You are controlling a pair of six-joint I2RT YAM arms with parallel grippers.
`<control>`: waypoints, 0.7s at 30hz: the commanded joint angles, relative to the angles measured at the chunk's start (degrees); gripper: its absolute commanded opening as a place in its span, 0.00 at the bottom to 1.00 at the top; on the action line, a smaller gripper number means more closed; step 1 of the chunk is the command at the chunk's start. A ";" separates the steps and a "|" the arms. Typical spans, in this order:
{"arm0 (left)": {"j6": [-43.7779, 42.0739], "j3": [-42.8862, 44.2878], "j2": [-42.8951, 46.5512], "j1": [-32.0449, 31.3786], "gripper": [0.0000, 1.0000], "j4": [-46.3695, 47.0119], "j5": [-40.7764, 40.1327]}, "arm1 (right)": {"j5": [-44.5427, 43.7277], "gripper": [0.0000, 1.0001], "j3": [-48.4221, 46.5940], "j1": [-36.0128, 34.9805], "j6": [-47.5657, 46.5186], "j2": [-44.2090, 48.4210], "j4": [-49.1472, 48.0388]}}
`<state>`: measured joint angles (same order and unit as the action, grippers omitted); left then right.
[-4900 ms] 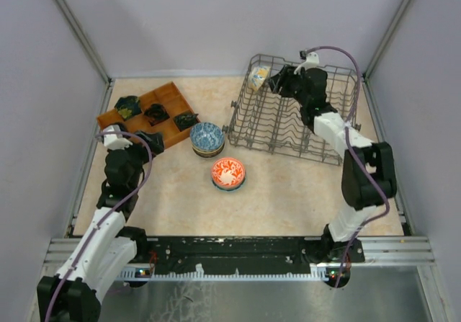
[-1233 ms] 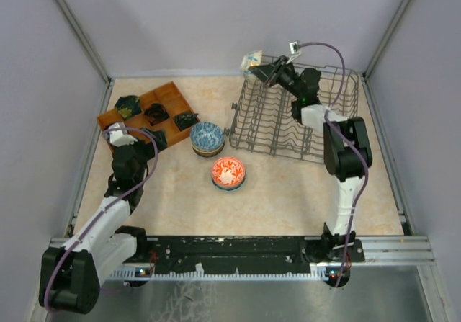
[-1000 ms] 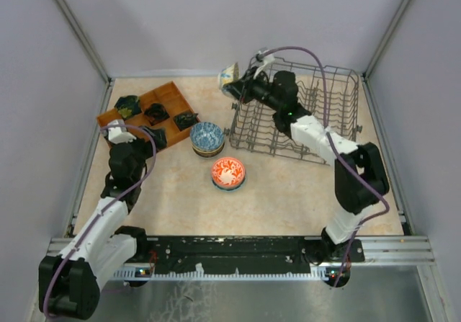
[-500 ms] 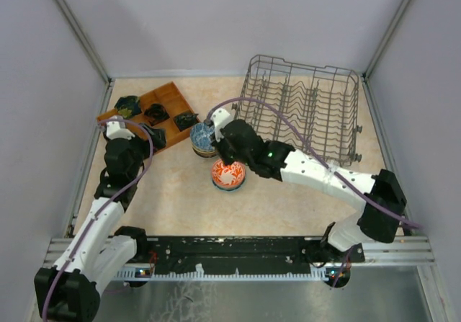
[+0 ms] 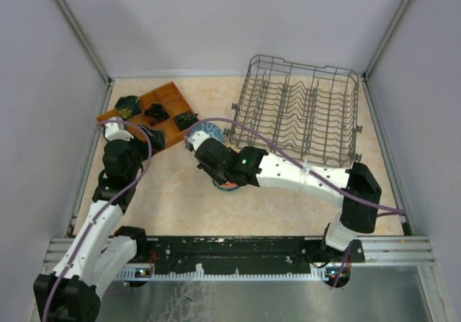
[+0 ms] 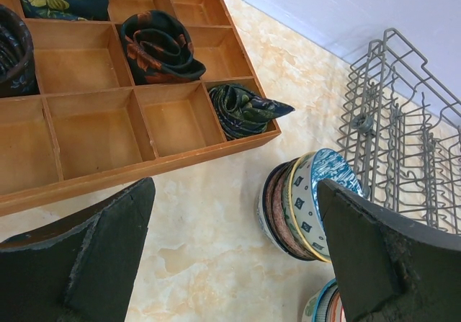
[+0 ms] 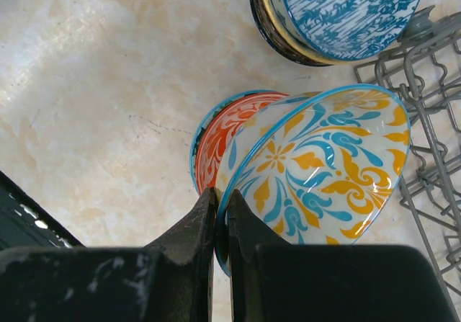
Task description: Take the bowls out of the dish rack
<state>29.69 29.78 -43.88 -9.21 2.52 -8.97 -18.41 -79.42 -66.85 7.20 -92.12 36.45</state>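
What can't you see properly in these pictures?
- Right wrist view: the orange bowl is mostly hidden behind the yellow-blue bowl. Part of that bowl's rim is covered by the jaws of the right gripper.
- Top view: the right arm hides that held bowl.
- Left wrist view: nested rims make the bowl stack hard to count.

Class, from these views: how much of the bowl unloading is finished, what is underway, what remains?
Done: the dish rack shows no bowls, and a blue-white stack and an orange bowl stand on the table. In hand: the right pincer grips a yellow-and-blue bowl by its rim over the orange bowl. Left: setting it down, apparently the last.
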 commanded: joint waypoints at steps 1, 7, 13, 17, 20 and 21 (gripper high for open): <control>-0.81 1.68 1.04 0.29 0.99 -0.42 0.05 | -2.29 0.00 -4.58 -0.68 -0.26 -1.45 2.23; -0.95 1.69 1.26 0.34 0.99 -0.51 -0.50 | -1.94 0.00 -6.24 -0.65 -0.09 -6.12 3.85; -0.94 1.52 1.94 0.34 0.99 -0.88 -1.50 | -2.01 0.00 -7.72 -0.66 0.30 -8.65 4.98; -1.02 1.51 2.40 0.34 0.99 -1.14 -1.78 | -2.23 0.00 -8.90 -0.65 0.66 -9.81 6.05; -1.06 1.35 2.49 0.34 0.99 -1.05 -1.82 | -2.14 0.00 -9.44 -0.70 0.85 -10.41 6.61; -1.09 1.27 2.41 0.34 0.99 -0.82 -1.85 | -1.95 0.02 -9.45 -0.67 0.88 -10.57 6.56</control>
<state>29.52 29.78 -42.17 -9.21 1.26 -10.04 -18.92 -84.88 -67.02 8.14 -102.67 43.24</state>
